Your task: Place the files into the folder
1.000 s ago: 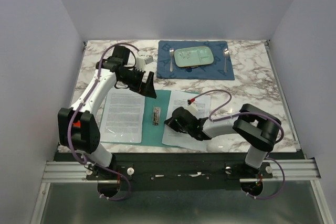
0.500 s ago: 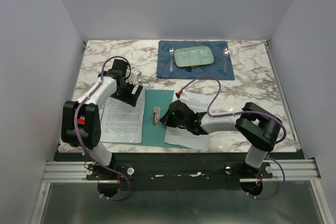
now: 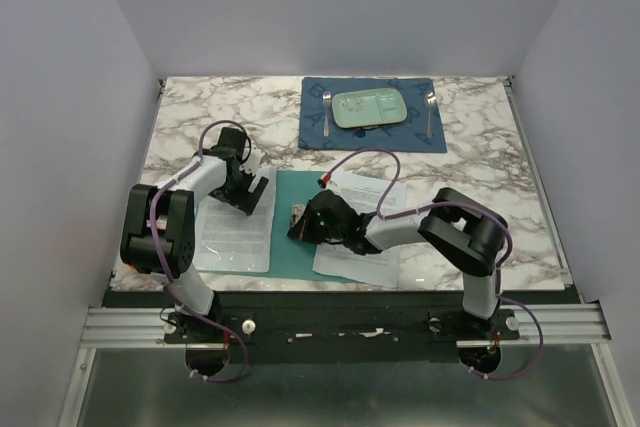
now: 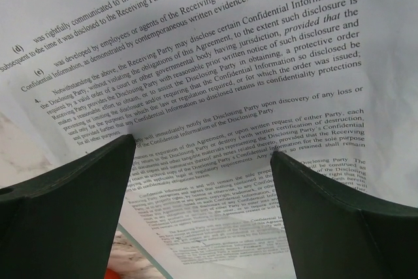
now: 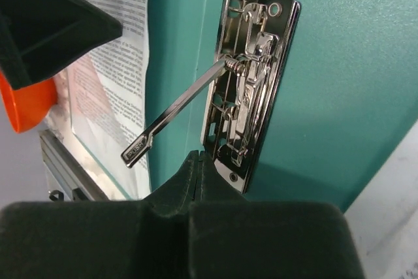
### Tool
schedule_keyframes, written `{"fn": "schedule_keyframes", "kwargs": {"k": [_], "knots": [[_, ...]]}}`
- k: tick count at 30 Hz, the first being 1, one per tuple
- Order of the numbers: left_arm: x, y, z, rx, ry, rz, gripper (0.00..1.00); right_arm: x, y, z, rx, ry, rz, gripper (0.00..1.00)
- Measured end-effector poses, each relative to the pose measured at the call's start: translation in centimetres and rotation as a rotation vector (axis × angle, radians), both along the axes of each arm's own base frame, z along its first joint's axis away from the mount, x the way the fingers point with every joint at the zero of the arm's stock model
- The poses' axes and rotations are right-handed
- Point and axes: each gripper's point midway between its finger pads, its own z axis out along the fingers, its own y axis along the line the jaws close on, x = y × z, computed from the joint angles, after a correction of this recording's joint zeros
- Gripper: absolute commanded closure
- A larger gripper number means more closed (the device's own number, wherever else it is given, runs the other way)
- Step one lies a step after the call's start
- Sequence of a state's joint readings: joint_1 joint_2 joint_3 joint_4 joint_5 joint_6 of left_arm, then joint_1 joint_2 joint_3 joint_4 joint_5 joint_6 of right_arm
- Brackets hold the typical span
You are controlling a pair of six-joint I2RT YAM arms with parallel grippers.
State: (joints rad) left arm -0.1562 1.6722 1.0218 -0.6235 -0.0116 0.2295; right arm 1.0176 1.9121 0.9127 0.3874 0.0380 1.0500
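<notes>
Files (image 3: 235, 232) are light, limp sheets lying flat, one on each side of the folder (image 3: 290, 187) clip (image 5: 251, 76). I'd take an edge, not the middle. Long axes run near-to-far, parallel to the crease. Left hand (image 4: 202, 145) is spread over the left sheet. Right hand (image 5: 198, 161) is pressed together on nothing, at the clip's near end.

Lighting: bright, even, from overhead; we recorded only soft shadows on the table (image 3: 480, 147). Glare: we noted highlights on the metal clip (image 5: 251, 89). Focus: files (image 4: 228, 63) sharp, left fingers (image 4: 65, 213) blurred.
</notes>
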Motion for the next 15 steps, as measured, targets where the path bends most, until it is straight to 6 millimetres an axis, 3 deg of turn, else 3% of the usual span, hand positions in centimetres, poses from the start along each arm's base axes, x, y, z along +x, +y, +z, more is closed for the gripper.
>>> {"fn": "schedule_keyframes", "kwargs": {"k": [5,15], "knots": [[0.1,0.0,-0.1,0.003,-0.013,-0.016,0.01,1.4,0.6,0.5,0.037,0.006,-0.027,1.00],[0.1,0.2,0.1,0.014,-0.056,-0.069,0.01,8.2,-1.7,2.8,0.124,-0.020,-0.181,1.00]]}}
